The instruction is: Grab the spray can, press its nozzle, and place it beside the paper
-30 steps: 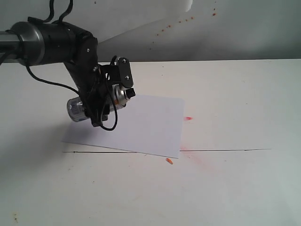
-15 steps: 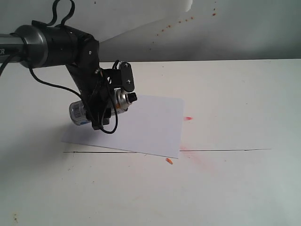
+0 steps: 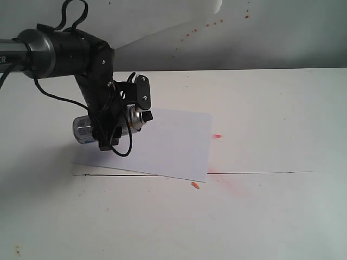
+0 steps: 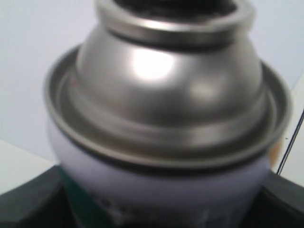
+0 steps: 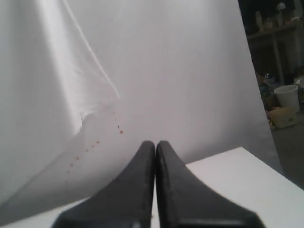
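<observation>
My left gripper [image 3: 116, 116] is shut on the silver spray can [image 3: 87, 129], holding it tilted on its side above the left part of the white paper [image 3: 168, 143]. Its black nozzle [image 3: 147, 115] points right over the sheet. In the left wrist view the can [image 4: 166, 109] fills the frame, its domed metal top close and its white label between the dark fingers [image 4: 28, 202]. My right gripper [image 5: 155, 147] is shut and empty, facing the backdrop; it does not show in the exterior view.
The white backdrop sheet [image 3: 162, 21] with orange specks hangs behind the table. Reddish stains [image 3: 217, 136] and a small orange scrap [image 3: 194, 186] lie right of and below the paper. A thin dark line [image 3: 260, 173] crosses the tabletop.
The left arm has carried the spray can slightly to the left and turned it; the can's base now sits farther left than a second ago. The paper has not moved.
</observation>
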You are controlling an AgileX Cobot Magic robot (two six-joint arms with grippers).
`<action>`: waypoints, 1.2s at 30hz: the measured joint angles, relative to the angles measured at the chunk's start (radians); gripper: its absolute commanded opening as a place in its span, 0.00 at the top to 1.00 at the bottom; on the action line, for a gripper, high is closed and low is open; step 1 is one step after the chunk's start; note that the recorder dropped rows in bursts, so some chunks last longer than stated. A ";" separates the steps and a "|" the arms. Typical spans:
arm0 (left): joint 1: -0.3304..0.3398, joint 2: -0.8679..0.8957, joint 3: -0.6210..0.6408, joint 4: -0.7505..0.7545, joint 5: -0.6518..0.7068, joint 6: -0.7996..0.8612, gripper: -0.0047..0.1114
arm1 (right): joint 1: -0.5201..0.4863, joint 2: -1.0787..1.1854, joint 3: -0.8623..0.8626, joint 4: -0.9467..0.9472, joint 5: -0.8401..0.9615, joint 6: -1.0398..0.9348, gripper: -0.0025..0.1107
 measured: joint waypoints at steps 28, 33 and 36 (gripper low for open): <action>0.000 0.017 0.000 0.020 0.023 0.000 0.96 | 0.093 1.025 -0.663 0.172 0.486 -0.152 0.97; 0.000 0.017 0.000 0.018 0.023 0.000 0.96 | 0.216 1.311 -0.721 0.285 0.532 -0.235 0.97; 0.000 0.017 0.000 0.018 0.023 0.000 0.96 | 0.238 1.430 -0.725 0.425 0.479 -0.242 0.97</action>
